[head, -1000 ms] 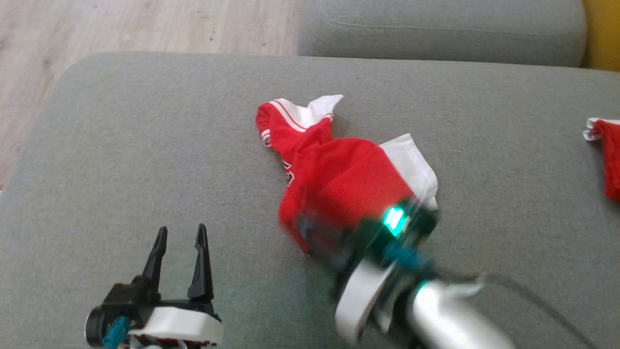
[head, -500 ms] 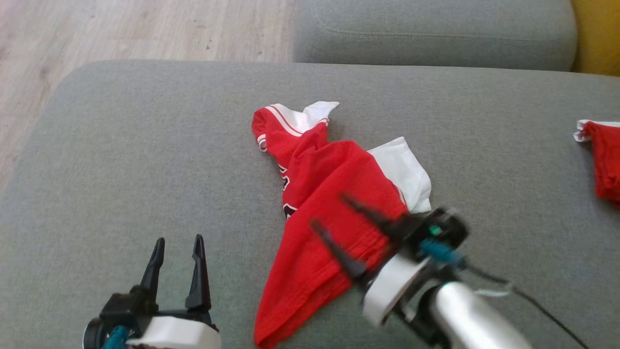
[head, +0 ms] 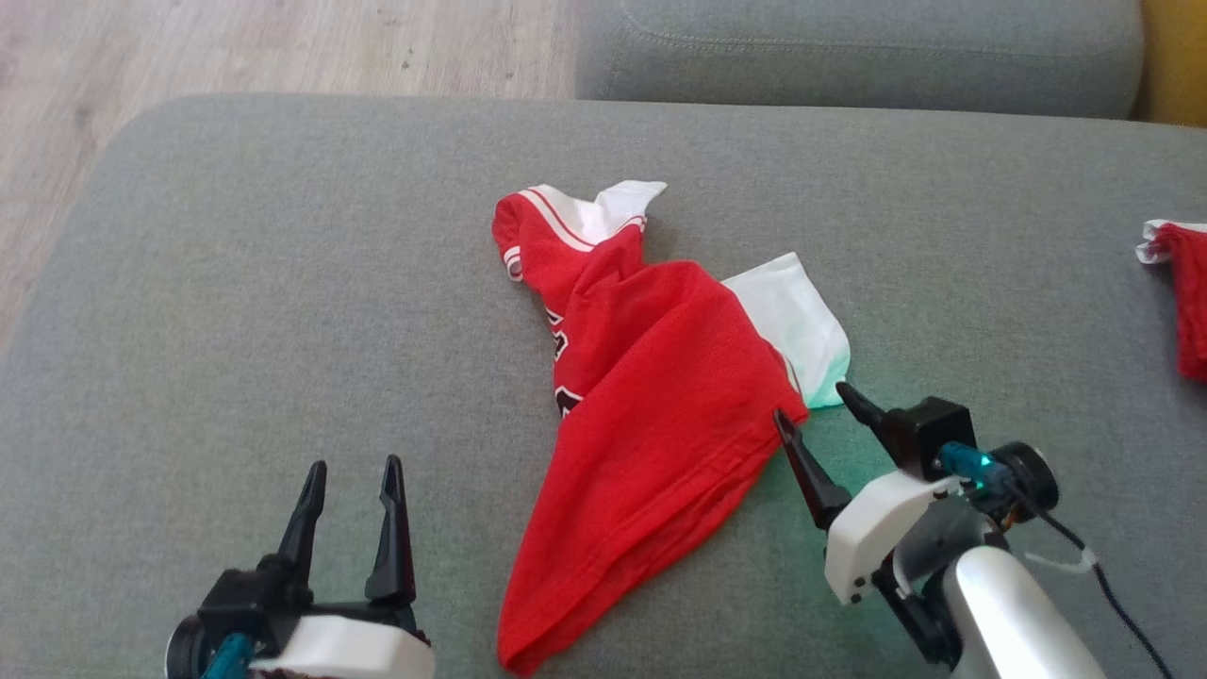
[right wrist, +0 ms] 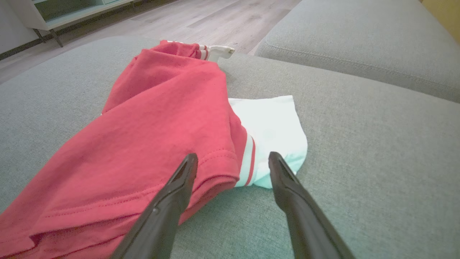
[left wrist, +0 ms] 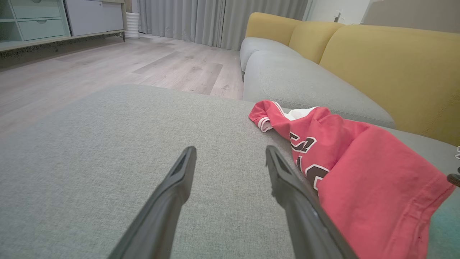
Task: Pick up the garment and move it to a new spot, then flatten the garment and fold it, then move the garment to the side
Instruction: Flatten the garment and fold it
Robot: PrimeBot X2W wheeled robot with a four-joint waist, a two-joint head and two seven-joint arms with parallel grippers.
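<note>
Garment (head: 651, 396) is seen lying on the grey cushion (head: 236, 283), near its middle, between the two grippers; it is red with white sleeves, bunched and twisted; one sleeve (head: 792, 321) is spread out to the right, the striped end is pointed away from the robot, and a long red flap is stretched toward the near edge; lettering is partly shown in a fold. Right gripper (head: 810, 401) is held with jaws apart and nothing in them; its tips are placed just beside the hem corner where red meets white; whether they touch it cannot be told. Left gripper (head: 355, 462) is also spread wide and empty, kept over bare cushion, apart from the garment's left edge. A second red cloth (head: 1183, 302) is noted at the far right of the cushion, well apart. Progress, as judged: the garment is down and gripped by nothing, so the move to a new spot is taken as probably done, though that cannot be confirmed; flattening is not done, with only one part laid out straight; folding and the shift to the side are both left.
</note>
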